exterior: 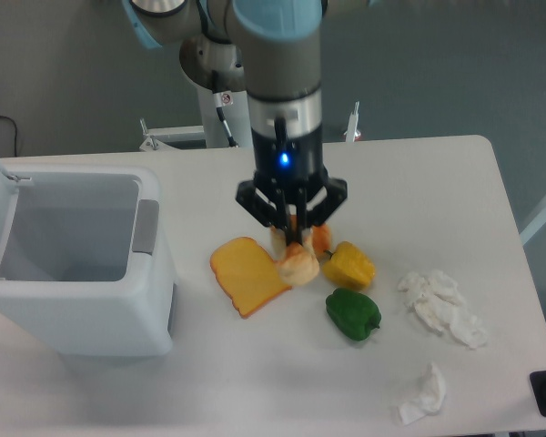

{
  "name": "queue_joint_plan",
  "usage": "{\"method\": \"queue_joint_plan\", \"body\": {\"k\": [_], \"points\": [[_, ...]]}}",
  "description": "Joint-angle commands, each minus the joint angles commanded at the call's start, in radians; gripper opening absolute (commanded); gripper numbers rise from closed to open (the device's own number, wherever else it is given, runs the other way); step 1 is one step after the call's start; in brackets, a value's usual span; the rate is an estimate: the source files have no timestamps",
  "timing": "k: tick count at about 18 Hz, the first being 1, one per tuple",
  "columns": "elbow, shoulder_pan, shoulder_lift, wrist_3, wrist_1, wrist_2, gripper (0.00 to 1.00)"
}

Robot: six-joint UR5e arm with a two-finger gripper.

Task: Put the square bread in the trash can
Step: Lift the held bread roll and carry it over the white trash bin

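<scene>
Lying flat, orange-yellow square bread (247, 274); end effector (294, 248) state unclear.

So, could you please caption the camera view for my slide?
Gripper holding a pale roll beside the square bread; trash can open.

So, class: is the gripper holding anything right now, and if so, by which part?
The gripper appears shut on a small bread roll, pinched at its top. The square bread lies untouched on the table.
</scene>
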Motion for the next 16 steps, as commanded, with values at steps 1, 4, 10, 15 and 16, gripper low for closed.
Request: {"method": "queue_joint_plan", "body": {"k": [1, 4, 10, 15, 16], "points": [[-0.005, -0.015, 0.012, -0.026, 0.000, 0.001, 0.14], [-0.003, -0.043, 0.037, -0.085, 0.002, -0.002, 0.14], [-0.005, -0.159, 0.049, -0.143, 0.003, -0.029, 0.15], [-0.011, -0.206, 0.046, -0.146, 0.003, -0.138, 0.18], [-0.011, -0.207, 0.045, -0.146, 0.003, -0.141, 0.18]]}}
